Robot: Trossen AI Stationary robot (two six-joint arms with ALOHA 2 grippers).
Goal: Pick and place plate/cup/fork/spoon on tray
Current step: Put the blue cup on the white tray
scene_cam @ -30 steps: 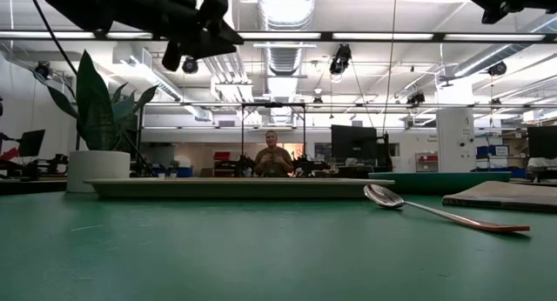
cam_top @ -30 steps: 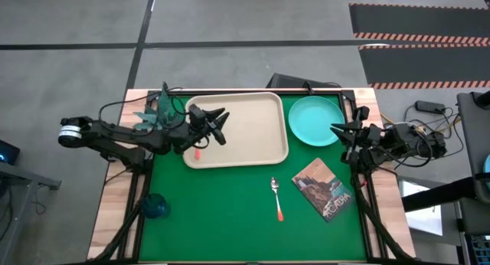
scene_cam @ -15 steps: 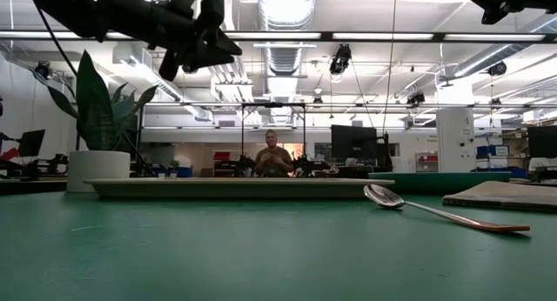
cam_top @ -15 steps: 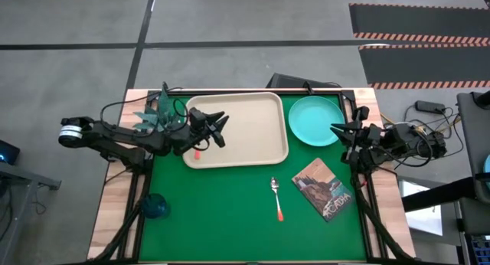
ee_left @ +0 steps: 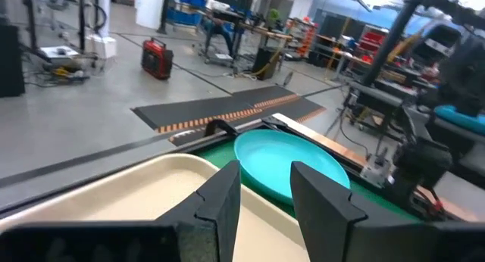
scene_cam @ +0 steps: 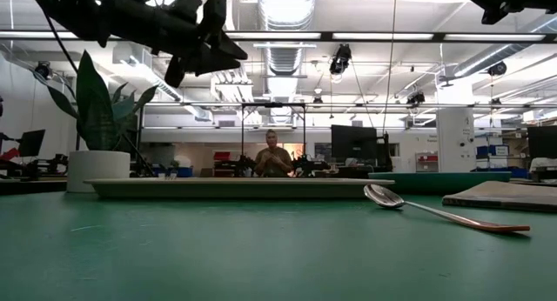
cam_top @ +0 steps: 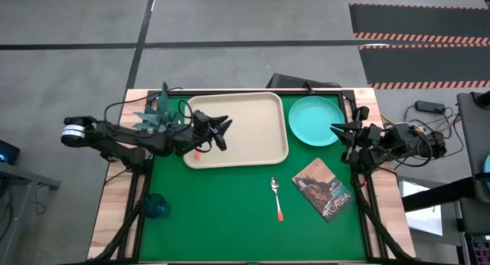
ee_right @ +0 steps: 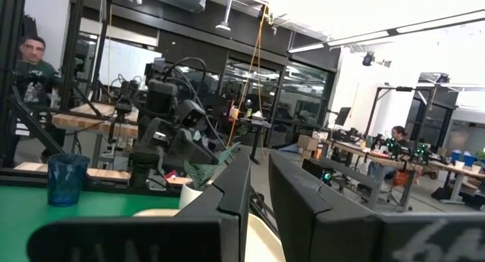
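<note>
The beige tray (cam_top: 239, 129) lies at the table's far middle. A red-orange handle end (cam_top: 197, 152) lies on the tray's left part; the left arm hides the rest of that utensil. My left gripper (cam_top: 227, 127) hovers open and empty above the tray's left half; it also shows in the left wrist view (ee_left: 265, 190). The turquoise plate (cam_top: 315, 120) rests on the table right of the tray. The spoon (cam_top: 277, 197) lies on the cloth near the middle. The blue cup (cam_top: 155, 206) stands at the near left. My right gripper (cam_top: 338, 132) waits by the plate's right edge, fingers a little apart.
A brown-covered book (cam_top: 324, 188) lies right of the spoon. A white pot with a green plant (cam_top: 161, 112) stands at the far left, beside the left arm. Green cloth lies bare between the tray, the spoon and the cup. A person (scene_cam: 274, 157) stands in the room beyond the table.
My left gripper has sunk a little above the tray, staying open and empty. Nothing on the table has moved.
</note>
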